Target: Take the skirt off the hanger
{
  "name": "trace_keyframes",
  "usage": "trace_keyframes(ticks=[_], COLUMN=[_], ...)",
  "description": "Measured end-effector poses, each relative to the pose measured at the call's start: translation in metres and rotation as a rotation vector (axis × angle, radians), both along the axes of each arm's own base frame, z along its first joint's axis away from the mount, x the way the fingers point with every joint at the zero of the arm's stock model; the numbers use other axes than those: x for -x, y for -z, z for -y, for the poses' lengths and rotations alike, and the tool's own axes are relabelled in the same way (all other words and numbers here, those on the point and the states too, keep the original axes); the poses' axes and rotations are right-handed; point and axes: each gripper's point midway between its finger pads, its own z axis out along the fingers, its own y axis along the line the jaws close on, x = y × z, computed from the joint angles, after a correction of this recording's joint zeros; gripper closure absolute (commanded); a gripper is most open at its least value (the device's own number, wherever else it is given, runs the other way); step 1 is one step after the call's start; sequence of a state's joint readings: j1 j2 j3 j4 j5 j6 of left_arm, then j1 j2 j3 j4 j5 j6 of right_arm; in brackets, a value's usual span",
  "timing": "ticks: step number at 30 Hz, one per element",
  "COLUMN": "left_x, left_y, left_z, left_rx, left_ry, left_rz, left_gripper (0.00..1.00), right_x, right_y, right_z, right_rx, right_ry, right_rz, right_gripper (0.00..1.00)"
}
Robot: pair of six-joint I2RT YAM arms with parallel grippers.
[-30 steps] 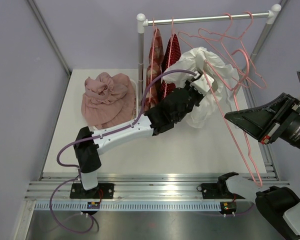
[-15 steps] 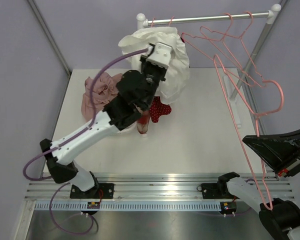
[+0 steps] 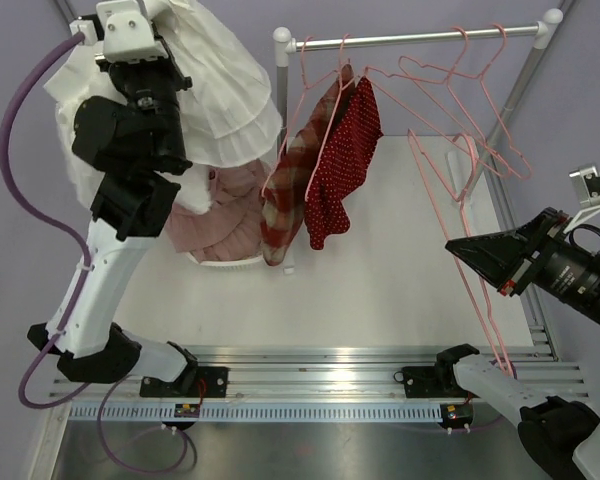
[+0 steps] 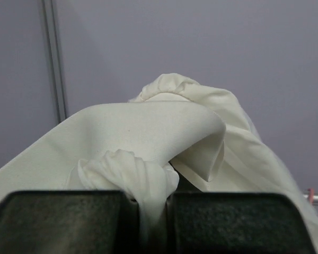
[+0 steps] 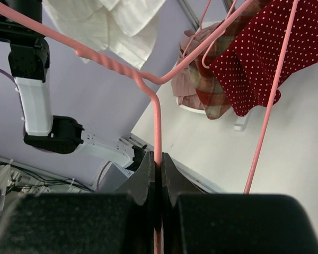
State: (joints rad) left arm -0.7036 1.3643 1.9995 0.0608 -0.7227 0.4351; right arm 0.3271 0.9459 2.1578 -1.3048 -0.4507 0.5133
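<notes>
One container noted: a white basket (image 3: 225,262) at the left rear of the counter (image 3: 400,280), holding one crumpled pink garment (image 3: 220,215) in soft, gathered folds. The white skirt (image 3: 225,100), thin matte cloth with tiered pleats, is held aloft above that basket at the far left, apart from the rack (image 3: 410,40). The left pincer (image 4: 152,203) is clamped narrow on a bunched fold of it, and the rest of the cloth drapes over and past the fingers. The right pincer (image 5: 158,161) is closed tight on the thin wire of one pink hanger (image 5: 158,121), which has a twisted neck and carries no cloth. Whether its hook rests on the rail cannot be told. The rack is a metal rail on white end caps. Two garments hang from it on pink wire hangers, side by side and touching: one plaid garment (image 3: 285,190) in red and tan, and one red dotted garment (image 3: 345,160) with small white spots. To the right of them, two hooks of bare pink hangers (image 3: 480,80) sit on the rail. Their wires cross, so the exact number of empties is uncertain.
</notes>
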Motion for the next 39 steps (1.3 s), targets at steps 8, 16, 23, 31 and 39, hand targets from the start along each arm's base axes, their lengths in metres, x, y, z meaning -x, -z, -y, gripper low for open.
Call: trace_keyframes(ticks=[8, 16, 23, 31, 39], left_x=[-0.114, -0.175, -0.13, -0.045, 0.058], left_y=[0.087, 0.268, 0.441, 0.488, 0.487], left_z=[-0.009, 0.012, 0.016, 0.041, 0.082], left_rx=[-0.061, -0.065, 0.025, 0.118, 0.193], left_ry=[-0.027, 0.049, 0.112, 0.25, 0.53], left_rz=[-0.247, -0.612, -0.928, -0.984, -0.86], left_gripper=[1.0, 1.0, 0.01, 0.01, 0.01], right_x=[-0.029, -0.059, -0.107, -0.22, -0.296], right_y=[0.013, 0.024, 0.023, 0.052, 0.058], right_z=[-0.005, -0.009, -0.013, -0.033, -0.048], right_rx=[0.029, 0.06, 0.082, 0.155, 0.194], right_ry=[0.021, 0.052, 0.123, 0.215, 0.26], right_rz=[-0.019, -0.032, -0.027, -0.088, -0.078], right_gripper=[1.0, 1.0, 1.0, 1.0, 1.0])
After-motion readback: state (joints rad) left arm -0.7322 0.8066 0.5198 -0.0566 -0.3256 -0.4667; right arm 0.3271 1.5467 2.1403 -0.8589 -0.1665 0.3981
